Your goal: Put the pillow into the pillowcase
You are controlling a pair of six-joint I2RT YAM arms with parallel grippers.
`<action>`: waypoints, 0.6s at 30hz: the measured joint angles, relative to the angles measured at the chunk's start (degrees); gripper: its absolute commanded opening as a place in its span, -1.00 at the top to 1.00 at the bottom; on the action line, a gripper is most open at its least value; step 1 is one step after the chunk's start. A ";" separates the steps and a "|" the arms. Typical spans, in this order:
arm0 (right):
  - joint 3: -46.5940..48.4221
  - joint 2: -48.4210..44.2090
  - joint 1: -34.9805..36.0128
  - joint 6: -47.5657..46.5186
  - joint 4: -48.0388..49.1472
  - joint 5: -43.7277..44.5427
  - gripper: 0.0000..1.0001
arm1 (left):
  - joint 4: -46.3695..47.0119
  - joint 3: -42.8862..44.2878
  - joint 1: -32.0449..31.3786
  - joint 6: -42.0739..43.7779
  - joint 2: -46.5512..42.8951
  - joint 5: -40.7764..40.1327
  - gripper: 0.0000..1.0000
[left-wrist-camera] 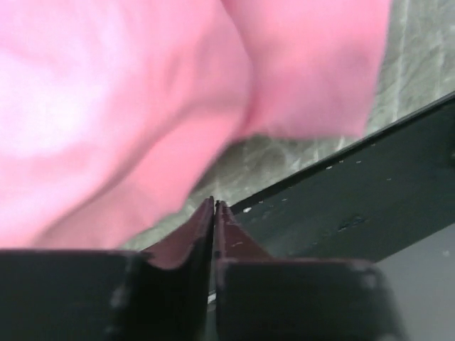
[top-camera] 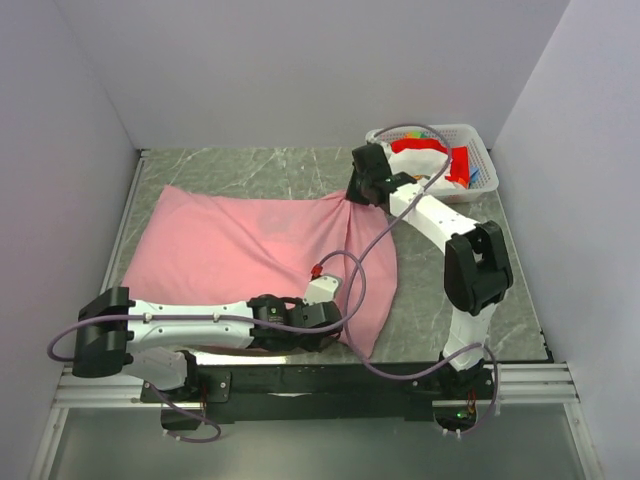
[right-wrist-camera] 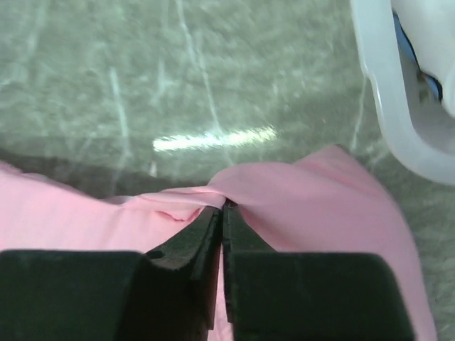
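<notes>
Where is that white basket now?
In the top view, the white basket sits at the table's far right corner, beyond the right gripper pinching the pillowcase.

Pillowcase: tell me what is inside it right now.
Its contents are hidden. The pillowcase lies bulging on the table, opaque pink fabric covering whatever fills it. No pillow shows in any view, so it may be inside, but that is unconfirmed.

Plain pink pillowcase; grey-green marbled table with pale veins; white lattice basket holding red items; lilac cables.
</notes>
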 measured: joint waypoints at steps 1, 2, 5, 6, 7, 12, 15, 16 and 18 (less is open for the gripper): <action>1.01 -0.02 -0.02 -0.15 -0.33 -0.20 0.36 | 0.48 -0.13 0.04 0.07 0.02 0.39 0.96; 1.70 -0.24 -0.02 -0.44 -0.31 -0.42 0.04 | 1.05 -0.20 0.09 0.61 0.02 1.18 0.71; -1.64 -3.93 0.00 -0.98 0.22 -0.92 -0.36 | 2.80 -0.17 0.09 1.92 -0.48 3.43 -0.02; -6.14 -8.04 0.00 -1.07 0.11 -1.38 -0.40 | 3.06 -0.17 0.09 2.03 -1.25 4.09 -0.02; -7.41 -9.40 0.02 -1.03 -0.26 -1.20 -0.40 | 3.02 -0.17 0.22 2.43 -2.10 4.24 -0.01; -31.17 -36.06 0.46 2.12 0.87 -1.51 -0.37 | 1.57 1.01 6.10 0.44 -10.40 3.52 0.18; -43.19 -49.90 3.41 6.05 2.64 -1.81 -0.29 | 2.71 0.68 16.50 -1.22 -14.69 3.17 0.24; -47.52 -54.42 5.53 7.72 2.93 -1.92 -0.29 | 3.85 -0.04 20.17 -1.88 -15.76 3.19 0.26; -55.78 -60.83 11.30 12.31 2.03 -2.58 -0.30 | 6.01 -2.62 27.43 -3.10 -17.84 3.89 0.24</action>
